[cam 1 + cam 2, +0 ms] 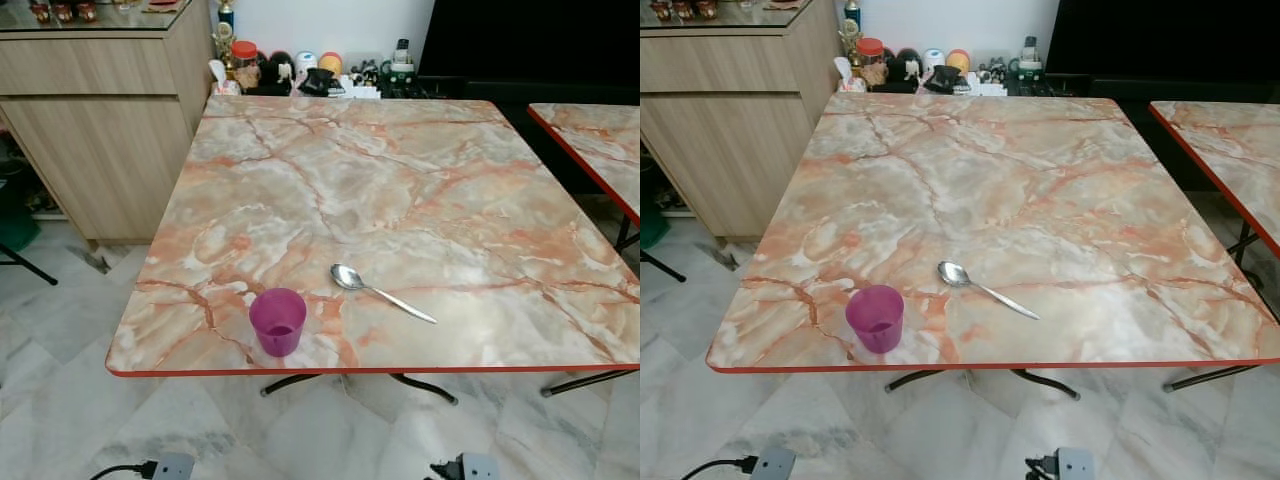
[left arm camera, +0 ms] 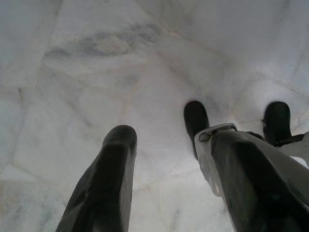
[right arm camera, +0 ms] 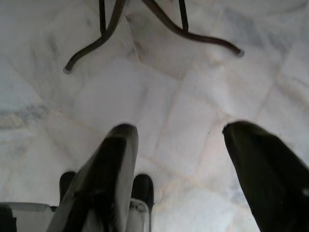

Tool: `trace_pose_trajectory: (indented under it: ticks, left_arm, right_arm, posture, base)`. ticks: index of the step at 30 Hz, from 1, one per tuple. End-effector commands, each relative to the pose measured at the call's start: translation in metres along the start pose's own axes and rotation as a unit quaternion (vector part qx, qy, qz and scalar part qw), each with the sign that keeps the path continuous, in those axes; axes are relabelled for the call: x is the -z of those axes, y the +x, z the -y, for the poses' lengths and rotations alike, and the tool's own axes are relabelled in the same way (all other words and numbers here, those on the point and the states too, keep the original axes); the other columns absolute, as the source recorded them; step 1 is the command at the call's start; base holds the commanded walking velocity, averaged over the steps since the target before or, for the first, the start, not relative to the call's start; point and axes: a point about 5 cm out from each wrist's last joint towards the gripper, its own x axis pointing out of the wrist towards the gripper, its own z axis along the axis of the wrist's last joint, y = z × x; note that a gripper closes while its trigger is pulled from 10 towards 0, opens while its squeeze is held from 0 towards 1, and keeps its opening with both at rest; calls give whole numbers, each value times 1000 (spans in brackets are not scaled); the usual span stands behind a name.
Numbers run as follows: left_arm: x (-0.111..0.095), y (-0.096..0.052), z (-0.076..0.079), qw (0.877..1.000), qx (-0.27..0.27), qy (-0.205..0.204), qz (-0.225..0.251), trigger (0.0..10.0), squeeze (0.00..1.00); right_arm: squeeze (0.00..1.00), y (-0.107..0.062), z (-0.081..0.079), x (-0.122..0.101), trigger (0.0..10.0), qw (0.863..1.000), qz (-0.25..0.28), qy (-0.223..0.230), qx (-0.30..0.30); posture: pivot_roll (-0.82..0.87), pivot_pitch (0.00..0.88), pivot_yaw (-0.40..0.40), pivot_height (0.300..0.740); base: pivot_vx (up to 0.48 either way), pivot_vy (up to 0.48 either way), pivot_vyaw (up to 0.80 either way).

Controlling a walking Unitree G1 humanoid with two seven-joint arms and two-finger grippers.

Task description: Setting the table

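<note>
A purple plastic cup (image 1: 277, 321) stands upright near the front edge of the marble-patterned table (image 1: 400, 190). A metal spoon (image 1: 380, 291) lies flat just to its right, bowl toward the cup. Both arms hang low over the pale floor. My left gripper (image 2: 169, 145) is open, nothing between its black fingers (image 2: 108, 179). My right gripper (image 3: 178, 145) is open too, above the tiles near the table's dark metal legs (image 3: 111, 34).
A wooden cabinet (image 1: 100, 120) stands to the left of the table. Jars and small items (image 1: 300, 72) crowd the far edge by the wall. A second table (image 1: 595, 140) sits at the right. Grey marble floor (image 1: 60, 330) surrounds the table.
</note>
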Motion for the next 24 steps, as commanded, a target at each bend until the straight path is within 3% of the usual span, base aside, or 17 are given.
trace_pose_trajectory:
  ticks: [1, 7, 11, 20, 24]
  left_arm:
    - [6, -1, 0, 1000, -2, -1, -11, 10000, 0]
    - [7, -1, 3, 1000, 4, 0, -12, 10000, 0]
    - [8, -1, 5, 1000, 5, 2, -11, 10000, 0]
    - [10, -1, 5, 1000, 8, 10, -14, 10000, 0]
    - [7, -1, 4, 1000, 7, 13, -11, 10000, 0]
  right_arm:
    - [0, 1, -2, -8, 10000, 1000, 21, -14, -10]
    - [0, 2, -11, -29, 10000, 992, 98, -63, -39]
    - [0, -4, -8, -31, 10000, 989, 141, -34, -35]
    - [0, -29, -10, -33, 10000, 972, 229, -38, -38]
    - [0, -52, -9, -70, 10000, 944, 324, -42, -35]
  posture:
    - [-21, 124, -41, 740]
    - [-23, 126, -56, 740]
    - [-23, 126, -58, 740]
    - [-45, 122, -58, 740]
    - [-46, 114, -58, 740]
  base:
    - [0, 0, 0]
    - [0, 0, 0]
    - [0, 0, 0]
    - [0, 0, 0]
    - [0, 0, 0]
